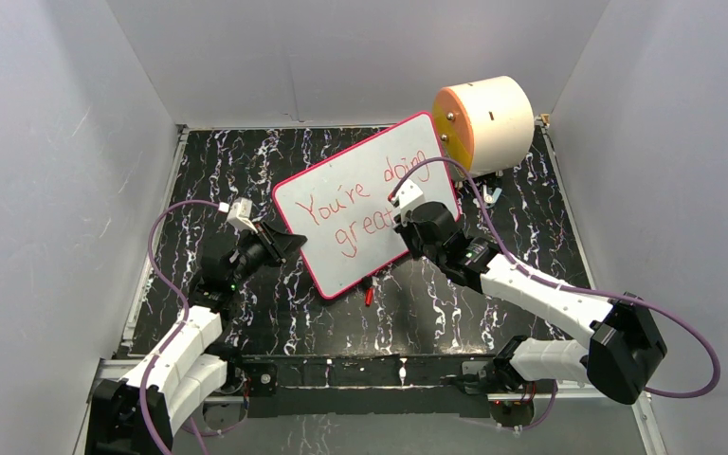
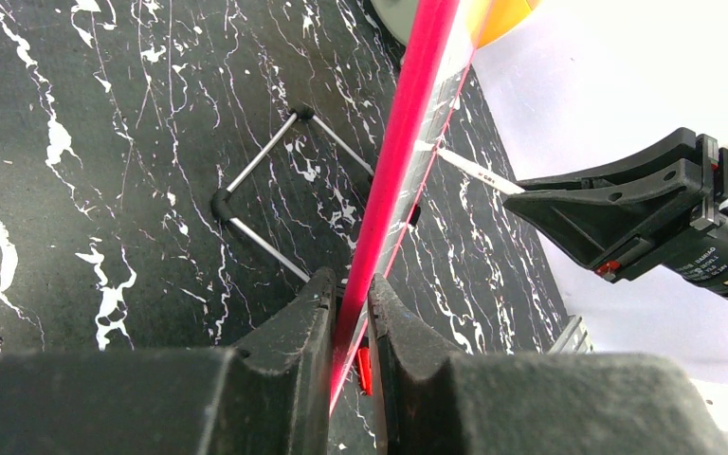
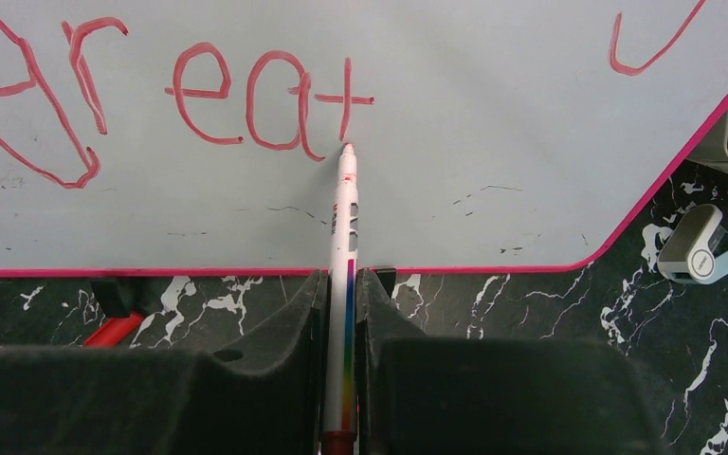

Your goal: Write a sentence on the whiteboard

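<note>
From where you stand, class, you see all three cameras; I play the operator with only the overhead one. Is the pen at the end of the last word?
Observer: Yes. The pen tip sits at the foot of the t in "great", the right gripper shut on its barrel.
Operator: What steadies the board?
Observer: The left gripper pinches its pink edge between both fingers.
Operator: Anything behind it?
Observer: A thin wire stand, hidden from overhead.

White arms (image 1: 531, 289), black joints (image 1: 626, 346), purple cables (image 1: 153, 248).
</note>
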Motion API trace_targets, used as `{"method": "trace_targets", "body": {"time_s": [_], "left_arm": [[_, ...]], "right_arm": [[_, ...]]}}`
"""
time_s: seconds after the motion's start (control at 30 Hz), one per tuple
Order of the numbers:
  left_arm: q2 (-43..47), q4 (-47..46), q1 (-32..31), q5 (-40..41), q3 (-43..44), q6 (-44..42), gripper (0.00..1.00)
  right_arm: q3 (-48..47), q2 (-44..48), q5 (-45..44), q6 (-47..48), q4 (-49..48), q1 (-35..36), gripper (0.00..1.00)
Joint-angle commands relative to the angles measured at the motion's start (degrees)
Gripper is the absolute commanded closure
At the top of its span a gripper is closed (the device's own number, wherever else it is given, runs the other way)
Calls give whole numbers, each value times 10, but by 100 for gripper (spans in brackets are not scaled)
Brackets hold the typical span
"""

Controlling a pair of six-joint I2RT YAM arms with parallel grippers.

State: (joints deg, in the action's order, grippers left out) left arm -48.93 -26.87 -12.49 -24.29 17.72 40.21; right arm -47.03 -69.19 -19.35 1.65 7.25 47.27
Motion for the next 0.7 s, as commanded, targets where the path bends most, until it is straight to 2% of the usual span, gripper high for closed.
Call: {"method": "trace_targets", "body": {"time_s": [0.0, 0.3, 0.67], "left_arm": [[-7, 34, 3, 28, 13, -1, 100], [-8, 38, 3, 30, 14, -1, 100], [-16, 34, 3, 28, 14, 2, 100]], "right_arm": [[1, 17, -19, -3, -13, -3, 100], [1, 14, -31, 3, -23, -4, 100], [7, 32, -4, 1, -41, -5, 100]]}}
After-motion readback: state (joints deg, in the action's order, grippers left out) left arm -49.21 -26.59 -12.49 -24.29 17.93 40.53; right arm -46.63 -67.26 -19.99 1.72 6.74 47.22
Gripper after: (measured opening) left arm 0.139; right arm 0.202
